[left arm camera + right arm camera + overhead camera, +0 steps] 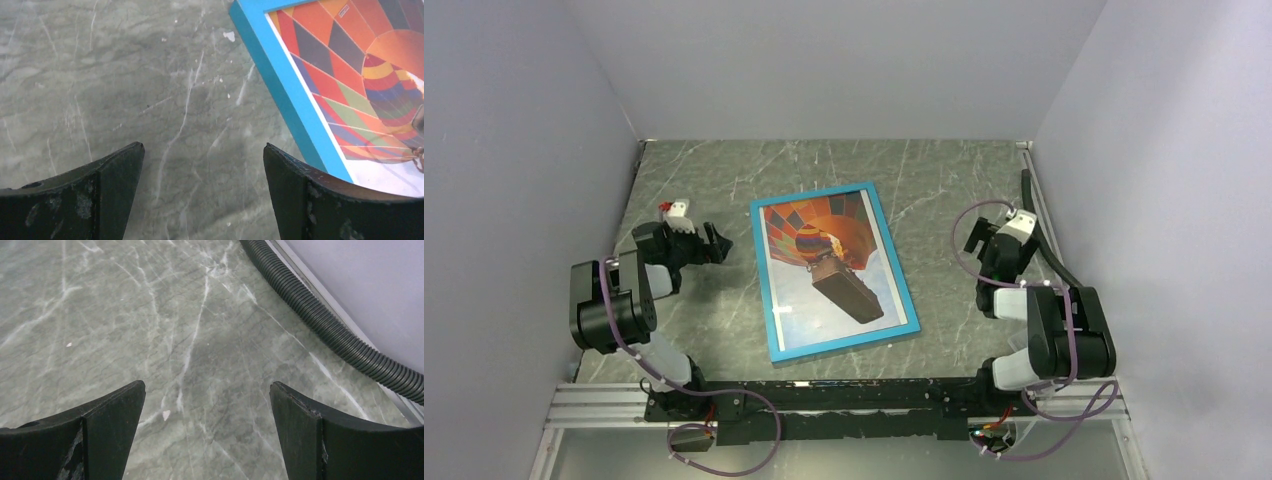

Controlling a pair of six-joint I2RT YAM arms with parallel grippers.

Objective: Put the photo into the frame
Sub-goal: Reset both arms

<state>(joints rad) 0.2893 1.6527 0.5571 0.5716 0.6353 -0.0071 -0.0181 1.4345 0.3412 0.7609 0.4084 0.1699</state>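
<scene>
Top view, frame [765, 282]: lay flat near the middle of the grey marbled table [694, 180], turquoise front up, turned slightly off square.
Top view, photo [829, 265]: sat inside the frame, balloon and basket showing, no corner seen poking past the rim.
Top view, left gripper [722, 245]: hung just left of the frame, apart from it, holding nothing.
Top view, right gripper [977, 238]: hung well to the right of the frame, holding nothing.
Left wrist view, left gripper [202, 150]: jaws spread wide over bare table [125, 75], nothing between them.
Left wrist view, frame [282, 85]: blue rim ran diagonally past the right-hand finger, close beside it; contact could not be told.
Left wrist view, photo [350, 75]: orange, red and blue panels lay inside the rim, a white strip between them and its long inner edge.
Right wrist view, right gripper [206, 387]: jaws spread wide over bare table [125, 305]; black ribbed hose [320, 322] lay along the wall.
Step in hand: judged finished, photo seated; only a clean retreat left.
Doing it well: lift the left arm straight up before swinging away, to avoid nudging the rim.
Container: frame, holding the photo and nothing else.
</scene>
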